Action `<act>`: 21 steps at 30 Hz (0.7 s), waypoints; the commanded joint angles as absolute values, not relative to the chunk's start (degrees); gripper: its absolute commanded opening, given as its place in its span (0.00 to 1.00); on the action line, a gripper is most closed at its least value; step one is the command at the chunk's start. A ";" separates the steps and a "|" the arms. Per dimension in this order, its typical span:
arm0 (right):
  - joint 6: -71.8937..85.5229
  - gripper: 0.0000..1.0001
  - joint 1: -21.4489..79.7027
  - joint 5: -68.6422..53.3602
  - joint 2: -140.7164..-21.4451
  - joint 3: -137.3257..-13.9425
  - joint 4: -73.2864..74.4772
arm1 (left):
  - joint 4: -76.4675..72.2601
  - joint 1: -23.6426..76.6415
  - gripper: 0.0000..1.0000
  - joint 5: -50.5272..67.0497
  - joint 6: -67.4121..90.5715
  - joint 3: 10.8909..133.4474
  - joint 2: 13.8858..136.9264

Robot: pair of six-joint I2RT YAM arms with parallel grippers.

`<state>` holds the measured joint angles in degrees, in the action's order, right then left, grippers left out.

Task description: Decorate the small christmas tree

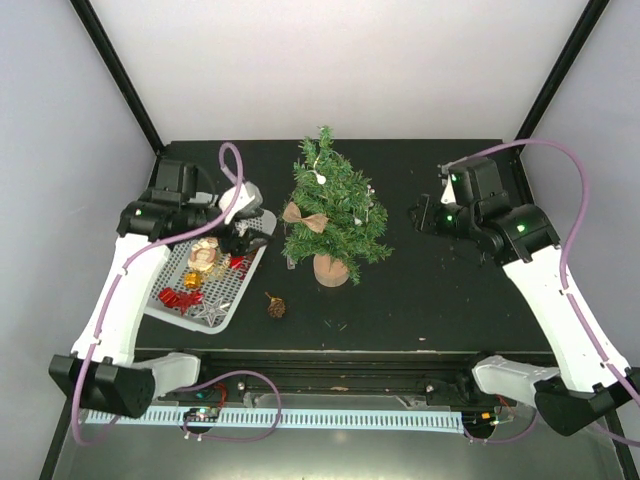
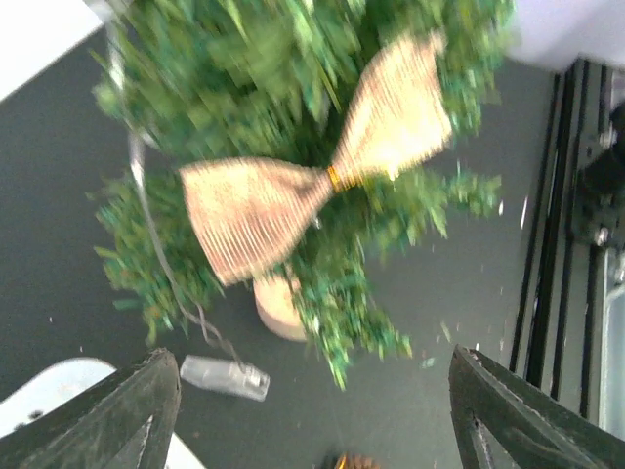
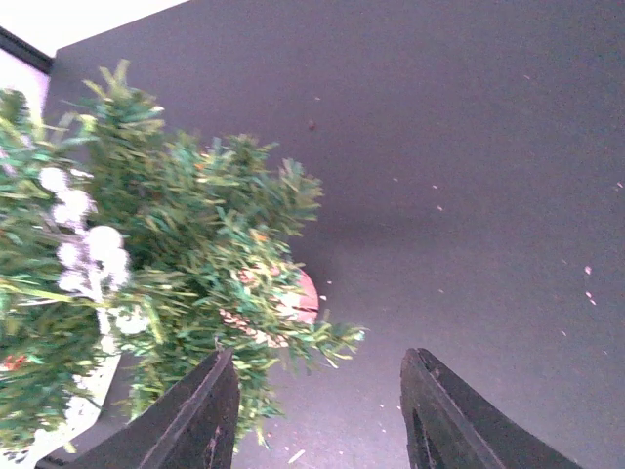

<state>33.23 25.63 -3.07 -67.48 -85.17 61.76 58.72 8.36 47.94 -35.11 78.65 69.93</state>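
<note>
The small bushy dark-green christmas tree (image 1: 330, 215) stands midway between the table's side edges, likely light, springy and tippy, best gripped low at its trunk, while left gripper (image 2: 312, 371) and right gripper (image 3: 317, 362) gape empty.

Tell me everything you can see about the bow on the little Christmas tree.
The bow is tan, ribbed and woven-looking, like burlap: two flared wings pinched at the centre by a thin gold band. It sits tilted among the branches of the small christmas tree, on the side facing the tray and above the wooden base. Only the needles touch it.
</note>
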 commanded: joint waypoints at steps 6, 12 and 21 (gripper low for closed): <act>32.53 0.48 24.14 0.65 -63.34 -79.75 64.94 | 65.64 10.79 0.76 35.95 -61.66 55.94 54.07; 33.18 0.48 24.09 -1.06 -62.83 -77.56 63.57 | 55.52 21.08 0.73 22.01 -61.04 41.73 46.64; 34.01 0.48 23.98 -3.59 -63.21 -76.15 62.64 | 44.30 29.11 0.69 15.47 -61.16 35.28 52.73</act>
